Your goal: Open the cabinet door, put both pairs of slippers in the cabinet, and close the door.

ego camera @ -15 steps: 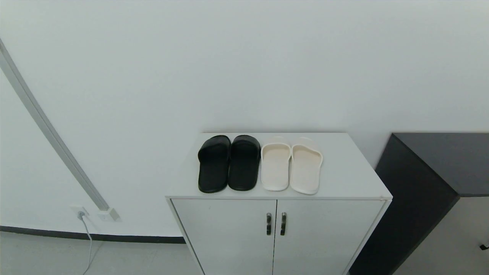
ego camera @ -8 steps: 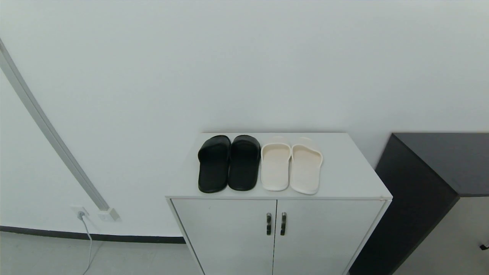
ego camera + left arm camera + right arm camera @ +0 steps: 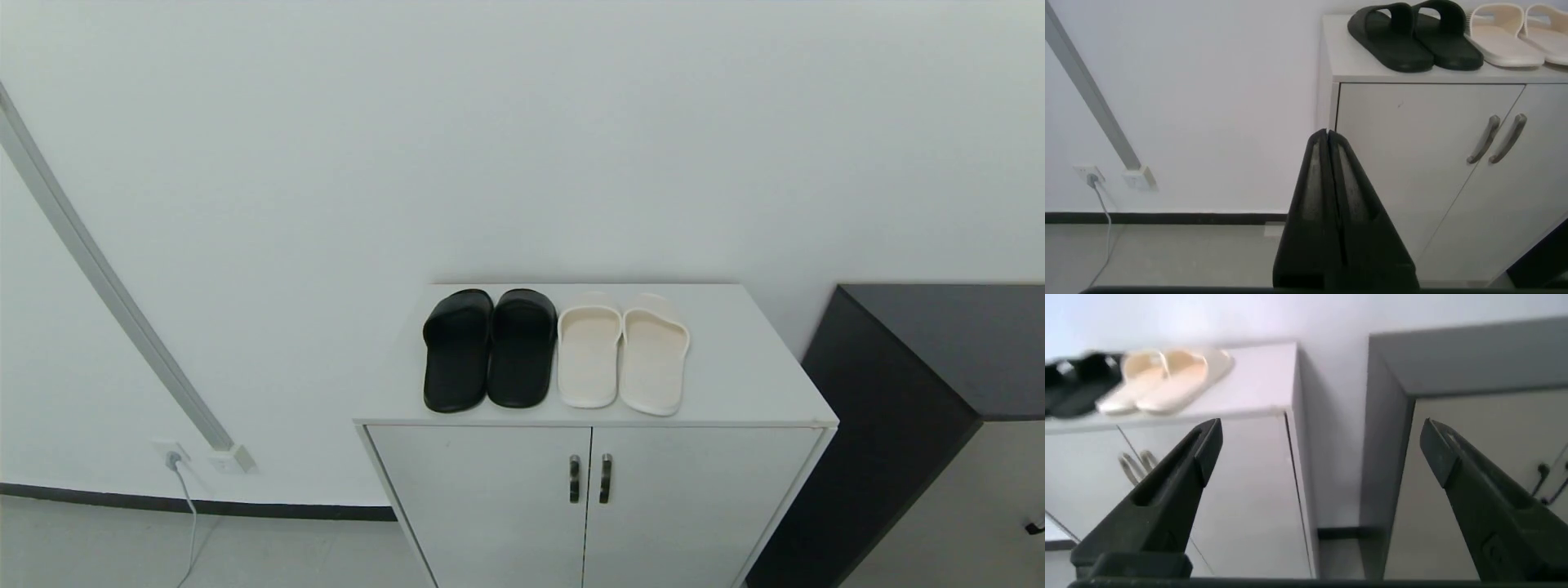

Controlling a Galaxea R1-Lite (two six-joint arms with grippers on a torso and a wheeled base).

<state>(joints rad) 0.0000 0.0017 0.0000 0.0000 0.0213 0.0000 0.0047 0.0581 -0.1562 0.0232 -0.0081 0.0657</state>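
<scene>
**Opening state of the slipper-storing task.** The white cabinet (image 3: 735, 384) stood against the wall with both doors shut. The left door (image 3: 482, 506) and the right door (image 3: 694, 498) met at the middle, where the left handle (image 3: 575, 478) and the right handle (image 3: 606, 478) stood upright, just beside each other.

The black slippers (image 3: 488, 349) lay on the cabinet top, left of its middle. The cream slippers (image 3: 622, 353) lay just beside them toward the right. All four heels were near the front edge and the toes pointed toward the back edge.

We judged that no step was yet done. Opening a door, moving both pairs inside and shutting the door were all left.

**Arm pose.**
- **Left claw** (image 3: 1328, 135): its fingers were pressed together on nothing. It pointed toward the cabinet's front left corner, well apart from it.
- **Right claw** (image 3: 1320, 429): its fingers were spread wide and empty. It faced the cabinet's right side and the dark cabinet (image 3: 898, 392) standing next to it, well apart from the handles.

Neither claw touched a door or a slipper. We judged that the next move called for bringing a claw to one handle. Because the two handles sat so close together, taking one alone would need care.
</scene>
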